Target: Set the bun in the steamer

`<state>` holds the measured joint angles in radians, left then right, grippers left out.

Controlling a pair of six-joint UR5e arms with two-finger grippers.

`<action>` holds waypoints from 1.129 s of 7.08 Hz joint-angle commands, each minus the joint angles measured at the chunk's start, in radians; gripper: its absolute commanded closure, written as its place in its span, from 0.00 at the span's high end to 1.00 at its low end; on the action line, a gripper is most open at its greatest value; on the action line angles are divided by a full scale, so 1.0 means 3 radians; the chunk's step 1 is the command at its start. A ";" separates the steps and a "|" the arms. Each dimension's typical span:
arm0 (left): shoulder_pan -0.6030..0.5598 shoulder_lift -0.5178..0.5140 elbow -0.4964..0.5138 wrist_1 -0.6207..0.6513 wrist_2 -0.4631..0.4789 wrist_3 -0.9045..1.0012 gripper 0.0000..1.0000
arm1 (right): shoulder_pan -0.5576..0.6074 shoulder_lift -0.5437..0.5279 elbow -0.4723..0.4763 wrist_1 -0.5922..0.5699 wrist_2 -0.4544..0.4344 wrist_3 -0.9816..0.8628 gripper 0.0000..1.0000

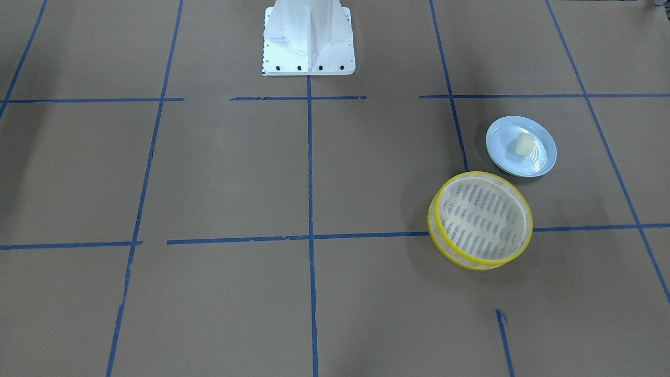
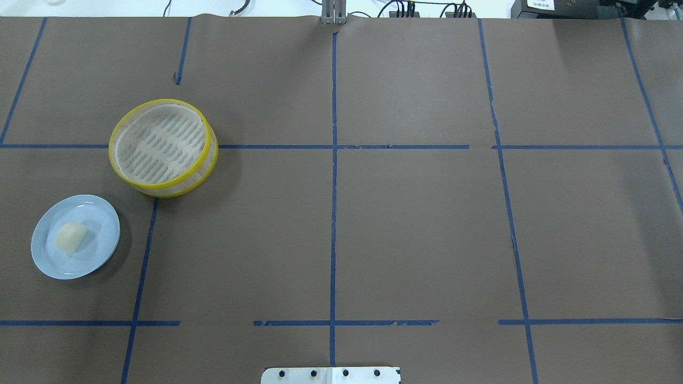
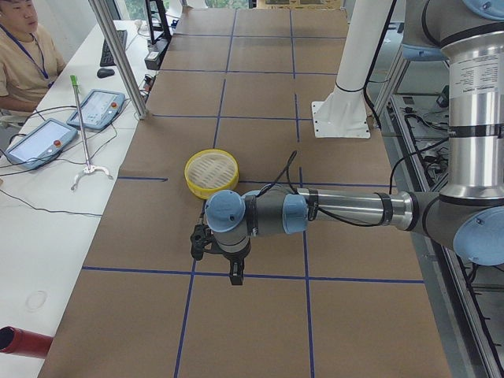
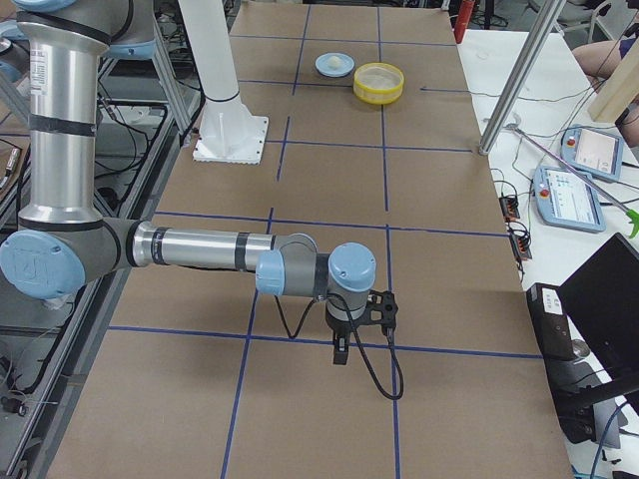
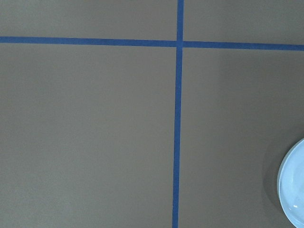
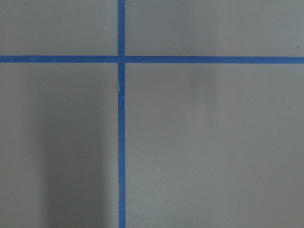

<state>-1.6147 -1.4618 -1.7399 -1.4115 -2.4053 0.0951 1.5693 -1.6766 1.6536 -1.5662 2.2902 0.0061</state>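
Note:
The bun (image 1: 524, 144) is a small cream-white lump lying on a pale blue plate (image 1: 542, 159); the overhead view also shows the bun (image 2: 71, 237) on the plate (image 2: 101, 224). The steamer (image 1: 481, 217), round with yellow rims and a slatted floor, stands empty beside the plate, also seen from overhead (image 2: 161, 144). My left gripper (image 3: 234, 277) hangs over the table near the plate's side, and only the exterior left view shows it. My right gripper (image 4: 341, 354) hangs far from both, and only the exterior right view shows it. I cannot tell whether either is open or shut.
The plate's rim (image 5: 295, 190) shows at the left wrist view's right edge. The white robot base (image 1: 309, 36) stands at the table's middle edge. Operators sit at a side table with pendants (image 3: 98, 109). Blue tape lines grid the brown table.

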 commanded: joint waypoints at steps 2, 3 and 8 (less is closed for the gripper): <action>-0.0007 0.0010 -0.0085 0.0057 0.0005 -0.0005 1.00 | 0.0000 0.0000 0.0000 0.0000 0.0000 0.0000 1.00; 0.0008 0.0010 -0.0126 0.0037 0.0127 0.0005 1.00 | 0.0000 0.0000 0.0000 0.0000 0.0000 0.0000 1.00; 0.0721 -0.0010 -0.0147 -0.1191 -0.0235 -0.0972 1.00 | 0.0000 0.0000 0.0000 0.0000 0.0000 0.0000 1.00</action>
<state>-1.5031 -1.4628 -1.7820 -1.6320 -2.4368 -0.0421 1.5693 -1.6766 1.6536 -1.5662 2.2902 0.0061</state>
